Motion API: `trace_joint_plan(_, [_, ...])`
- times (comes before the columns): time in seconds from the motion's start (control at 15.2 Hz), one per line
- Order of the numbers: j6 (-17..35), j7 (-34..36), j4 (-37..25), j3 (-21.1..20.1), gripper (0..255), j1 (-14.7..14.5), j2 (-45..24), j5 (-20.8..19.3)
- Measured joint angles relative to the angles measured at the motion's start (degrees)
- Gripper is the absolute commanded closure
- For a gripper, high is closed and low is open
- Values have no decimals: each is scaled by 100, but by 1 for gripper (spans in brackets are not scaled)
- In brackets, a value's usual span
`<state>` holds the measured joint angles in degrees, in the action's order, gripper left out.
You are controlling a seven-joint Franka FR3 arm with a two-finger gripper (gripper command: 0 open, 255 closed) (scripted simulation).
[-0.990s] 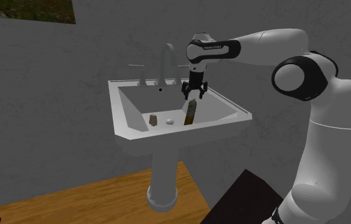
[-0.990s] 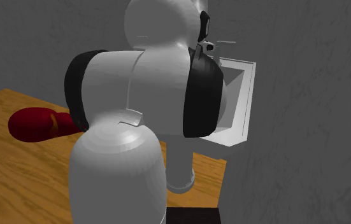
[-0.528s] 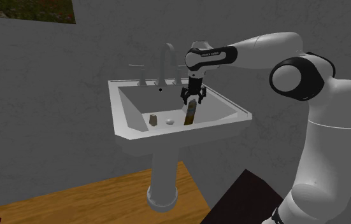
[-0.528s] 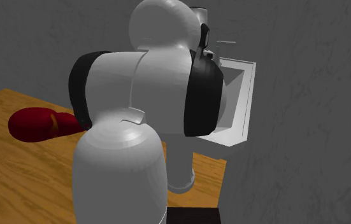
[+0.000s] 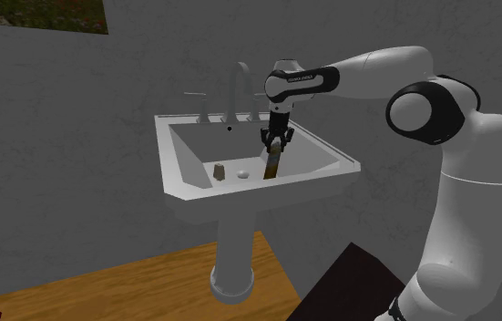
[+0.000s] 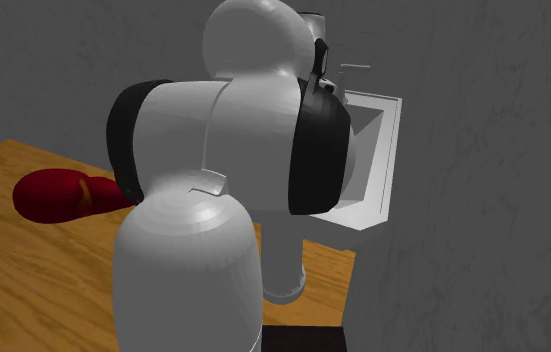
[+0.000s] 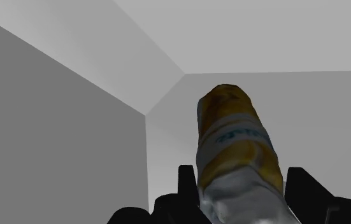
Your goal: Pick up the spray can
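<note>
Spray can [image 5: 273, 165] | stands upright in the white sink [image 5: 178, 155] basin | tool [image 5: 276, 139]: fingers, spread wide half a second ago, are now drawn in and clasp the can's upper end | grip looks made, so lifting is probably next

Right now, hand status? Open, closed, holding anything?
The hand: closed on the spray can, which stands upright in the sink.

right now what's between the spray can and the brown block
A small pale lump on the sink floor beside the spray can, in the shoulder view.
</note>
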<state>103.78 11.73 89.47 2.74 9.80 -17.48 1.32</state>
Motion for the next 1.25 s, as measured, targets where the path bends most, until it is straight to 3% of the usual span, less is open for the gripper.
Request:
trace_joint_plan(0.4, [-144, 5, -129, -1, 255, -2, -1, 0])
trace_joint_plan(1.25, [-1133, 11, -1167, 3, 255, 10, -50, -1])
